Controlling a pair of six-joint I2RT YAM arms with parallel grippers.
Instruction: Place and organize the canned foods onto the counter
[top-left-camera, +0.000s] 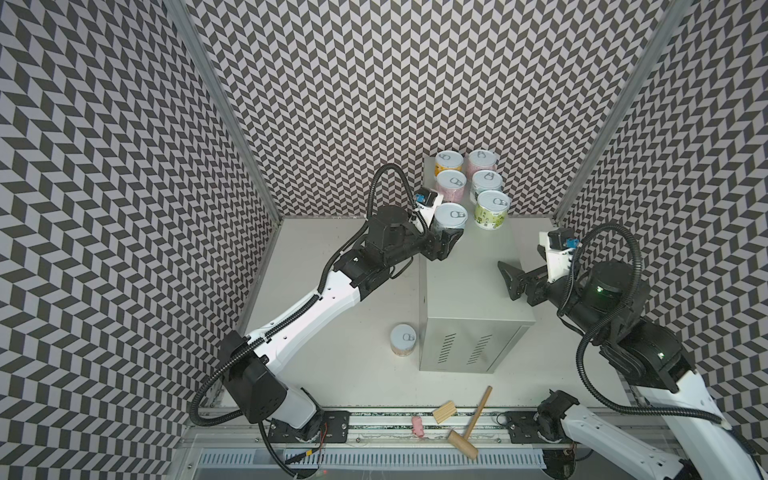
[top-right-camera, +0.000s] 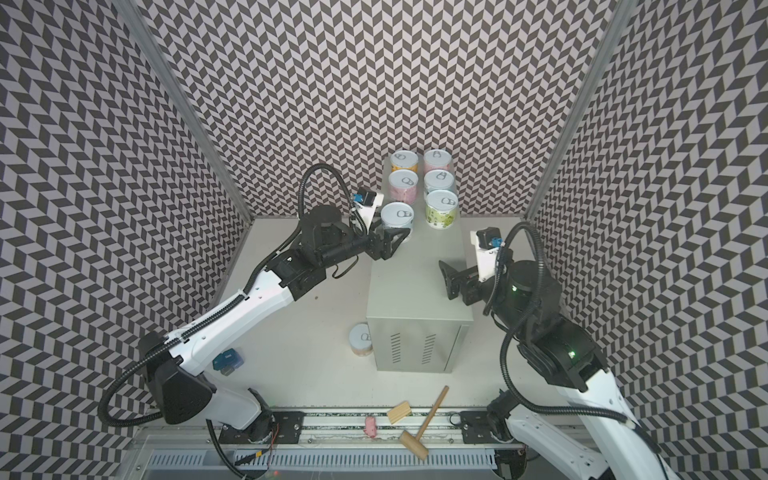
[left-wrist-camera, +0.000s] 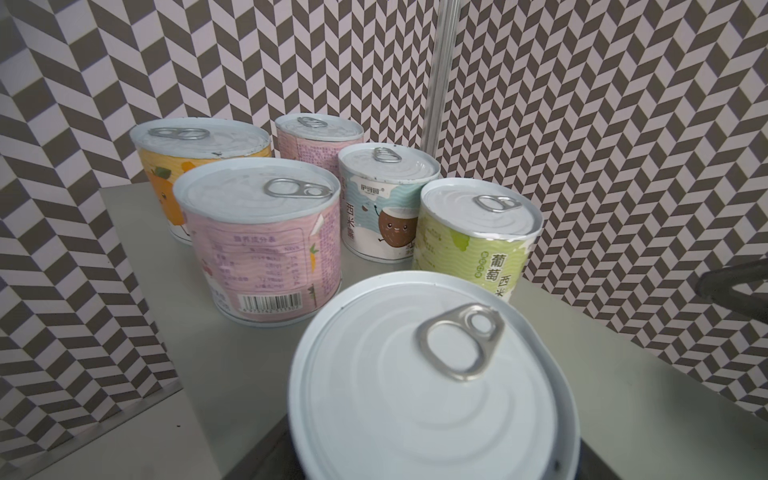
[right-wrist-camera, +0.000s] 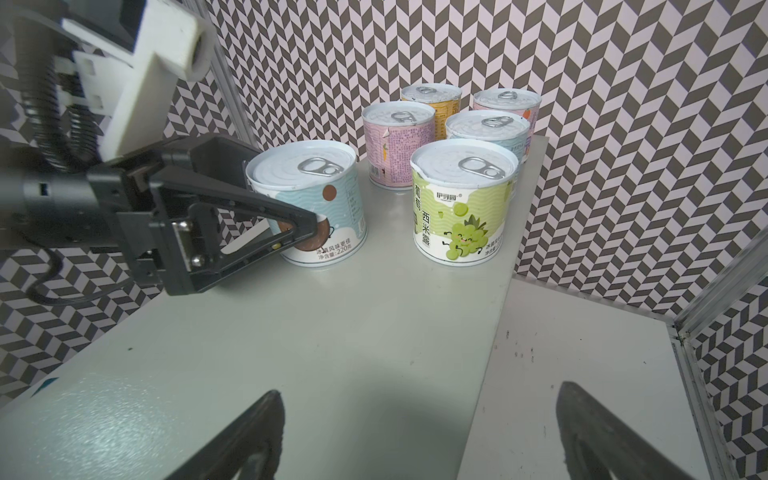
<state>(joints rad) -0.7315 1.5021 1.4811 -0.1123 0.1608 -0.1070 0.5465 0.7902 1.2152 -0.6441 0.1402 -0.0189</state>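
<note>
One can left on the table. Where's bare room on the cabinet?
The near half of the pale grey metal cabinet top is bare, from the light blue can and green can to the vented front; the open right gripper hovers at its right edge. The far end is crowded: six cans, two rows.

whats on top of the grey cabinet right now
Six cans stand upright at the cabinet's far end, two rows of three. The left gripper reaches around the nearest blue can. The front cans cover parts of the back labels, and the gripper's far finger is hidden.
</note>
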